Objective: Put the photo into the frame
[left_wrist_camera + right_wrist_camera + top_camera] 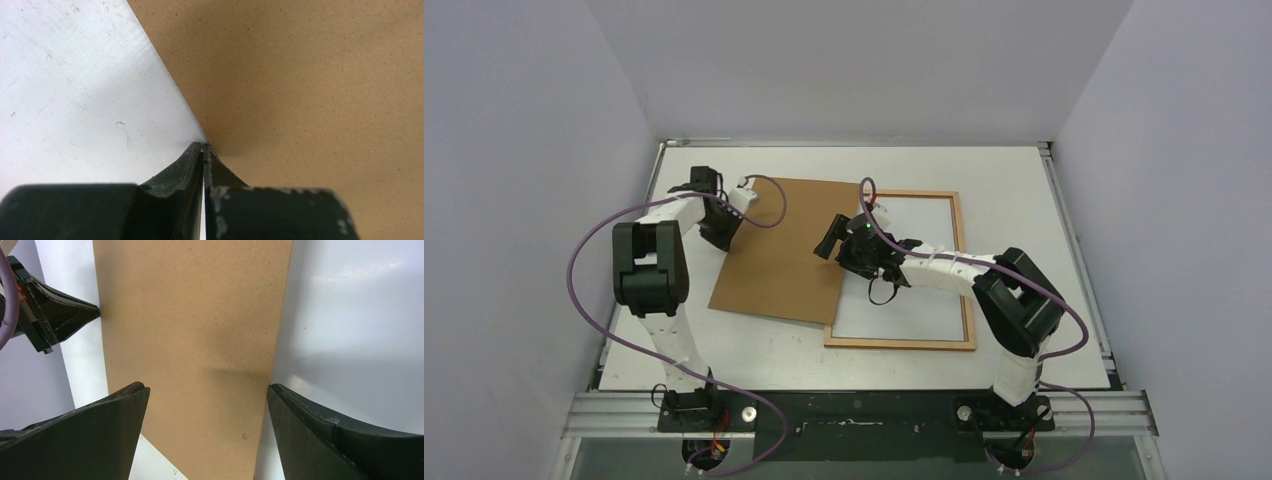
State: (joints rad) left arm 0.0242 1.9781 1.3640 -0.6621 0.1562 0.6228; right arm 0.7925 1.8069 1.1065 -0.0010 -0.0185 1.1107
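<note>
The frame (894,343), with its narrow light-wood border, lies flat at the table's middle right. A white sheet fills it, apparently the photo (924,225) (350,315) face down; no printed side shows. A brown fibreboard backing sheet (784,250) (300,75) (190,315) lies askew over the frame's left side. My left gripper (724,225) (203,146) is shut, its tips against the sheet's left edge. My right gripper (864,250) (207,387) hangs open above the sheet's right edge, one finger over the board and one over the white sheet.
The white table (75,75) has raised rails at its back and right edges. Grey walls close in on three sides. Purple cables loop from both arms. My left gripper's fingertips (75,315) also show at the top left of the right wrist view.
</note>
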